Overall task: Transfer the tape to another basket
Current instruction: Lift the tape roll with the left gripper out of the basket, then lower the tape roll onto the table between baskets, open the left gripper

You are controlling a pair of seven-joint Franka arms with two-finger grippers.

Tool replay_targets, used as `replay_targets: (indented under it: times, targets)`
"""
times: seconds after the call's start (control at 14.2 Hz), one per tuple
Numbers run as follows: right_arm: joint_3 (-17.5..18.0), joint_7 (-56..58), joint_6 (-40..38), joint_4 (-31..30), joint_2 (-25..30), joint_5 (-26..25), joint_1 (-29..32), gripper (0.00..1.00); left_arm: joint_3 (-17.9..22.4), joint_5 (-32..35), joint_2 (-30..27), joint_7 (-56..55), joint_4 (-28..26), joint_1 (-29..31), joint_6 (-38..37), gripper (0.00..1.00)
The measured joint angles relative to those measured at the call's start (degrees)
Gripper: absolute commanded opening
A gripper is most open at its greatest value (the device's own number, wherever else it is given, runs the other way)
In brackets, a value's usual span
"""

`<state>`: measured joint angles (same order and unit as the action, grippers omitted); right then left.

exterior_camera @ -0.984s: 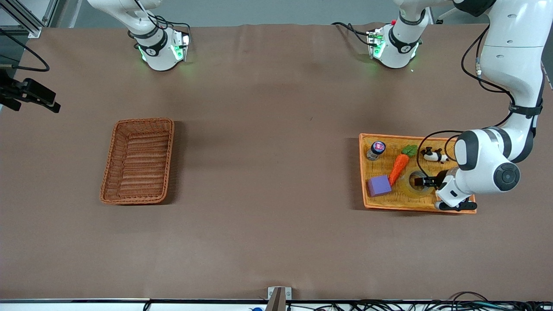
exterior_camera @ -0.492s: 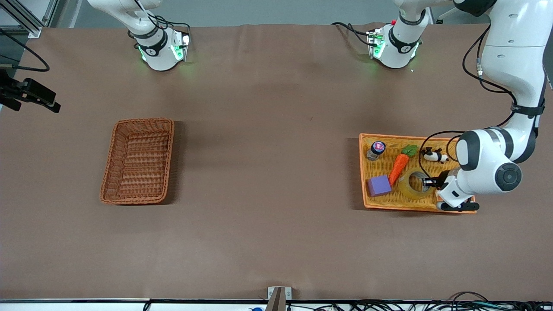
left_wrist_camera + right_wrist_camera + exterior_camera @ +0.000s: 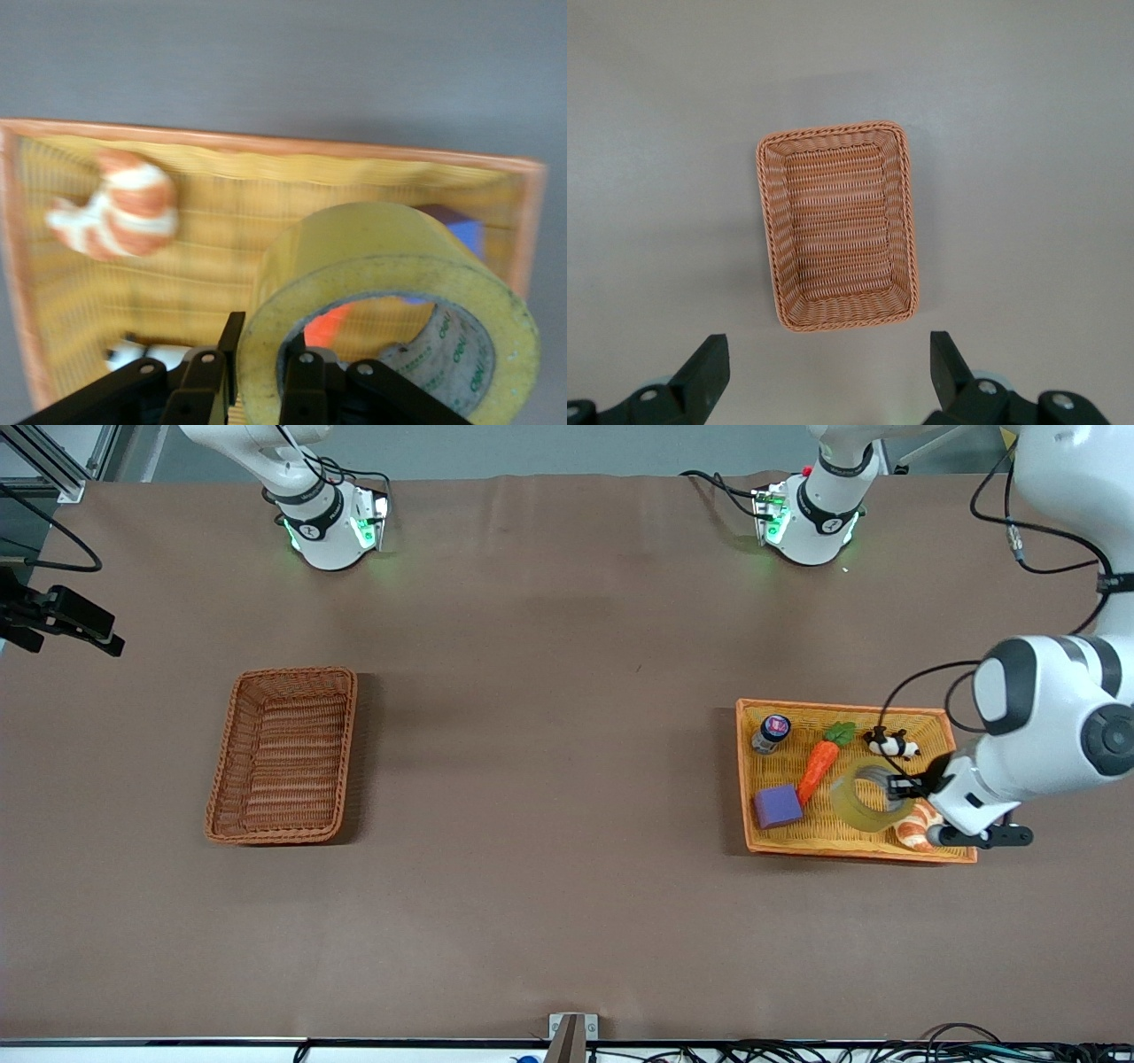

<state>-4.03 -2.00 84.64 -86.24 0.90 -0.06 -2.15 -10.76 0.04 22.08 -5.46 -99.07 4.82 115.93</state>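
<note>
The tape, a yellowish roll with a grey core, is tilted and lifted just over the orange-yellow tray. My left gripper is shut on its wall, one finger inside the ring and one outside. In the left wrist view the tape fills the foreground in my left gripper. The reddish-brown basket sits empty toward the right arm's end. My right gripper is open and empty, high over the table beside the basket; it shows at the left edge of the front view.
The tray holds a toy carrot, a purple block, a small bottle, a panda toy and an orange-and-white striped toy, which also shows in the left wrist view. Bare brown table lies between tray and basket.
My left gripper has risen with the tape, tilting it up off the tray floor and shifting toward the left arm's end. The striped toy has come into sight. The right arm has not moved.
</note>
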Motion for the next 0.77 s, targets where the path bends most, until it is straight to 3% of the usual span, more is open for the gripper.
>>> replay_targets:
  times: [0.21, 0.35, 0.77]
  targets:
    - [0.01, 0.00, 0.00, 0.00, 0.00, 0.00, 0.00, 1.00, -6.38, 0.02, 0.81, -7.09, -0.50, -3.70, 0.10, 0.11]
    - [0.02, 0.00, -0.07, 0.00, 0.00, 0.00, -0.01, 1.00, -7.19, 0.02, 3.12, -12.57, 1.32, -10.05, 0.75, 0.11]
    - [0.03, 0.00, -0.21, -0.02, -0.01, 0.02, -0.01, 1.00, -6.99, 0.02, 21.89, -27.63, 17.08, -30.09, 2.04, 0.11]
